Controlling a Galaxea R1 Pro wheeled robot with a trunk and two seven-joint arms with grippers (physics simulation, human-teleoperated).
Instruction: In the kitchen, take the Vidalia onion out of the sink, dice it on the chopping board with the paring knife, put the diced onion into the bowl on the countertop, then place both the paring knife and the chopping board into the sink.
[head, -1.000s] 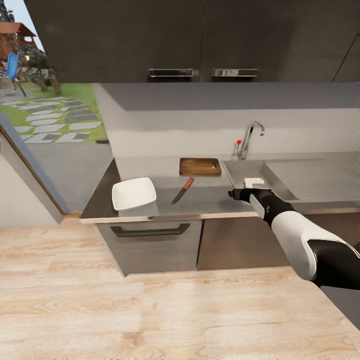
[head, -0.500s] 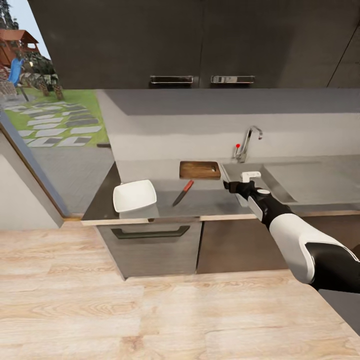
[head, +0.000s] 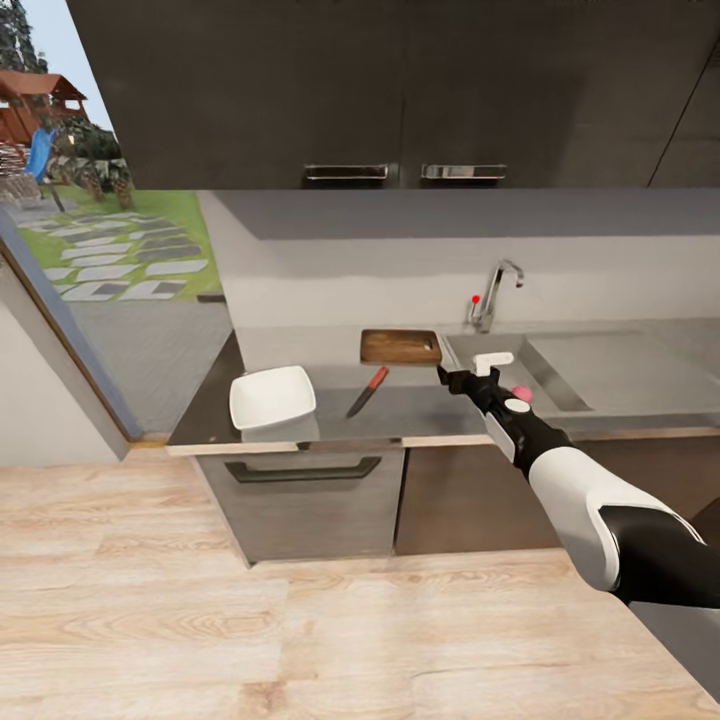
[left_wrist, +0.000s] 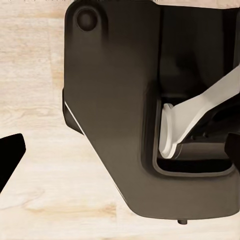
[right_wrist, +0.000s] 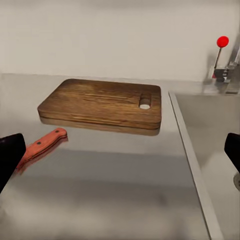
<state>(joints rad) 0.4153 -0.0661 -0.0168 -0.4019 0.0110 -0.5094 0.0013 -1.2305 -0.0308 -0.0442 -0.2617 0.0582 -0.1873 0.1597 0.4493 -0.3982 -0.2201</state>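
A brown wooden chopping board (head: 400, 346) (right_wrist: 102, 105) lies at the back of the steel counter, just left of the sink (head: 468, 348) (right_wrist: 212, 145). The red-handled paring knife (head: 367, 391) (right_wrist: 40, 146) rests on the counter in front of the board. A white square bowl (head: 273, 397) sits further left near the counter's front edge. My right gripper (head: 447, 377) (right_wrist: 120, 152) hovers open over the counter by the sink's front left corner, facing the board, holding nothing. The pink onion is in the sink, just right of my right gripper. In the left wrist view my left gripper (left_wrist: 120, 150) is open beside my dark base.
A faucet (head: 495, 290) with a red knob (right_wrist: 222, 41) stands behind the sink. Dark wall cabinets (head: 400, 90) hang above the counter. A drawer handle (head: 303, 468) sits under the counter. A window (head: 100, 230) lies to the left, wooden floor (head: 250, 620) below.
The head camera has tilted, shifting the whole picture slightly downward. My right gripper has moved a little left and forward, from the sink's corner toward the board and knife.
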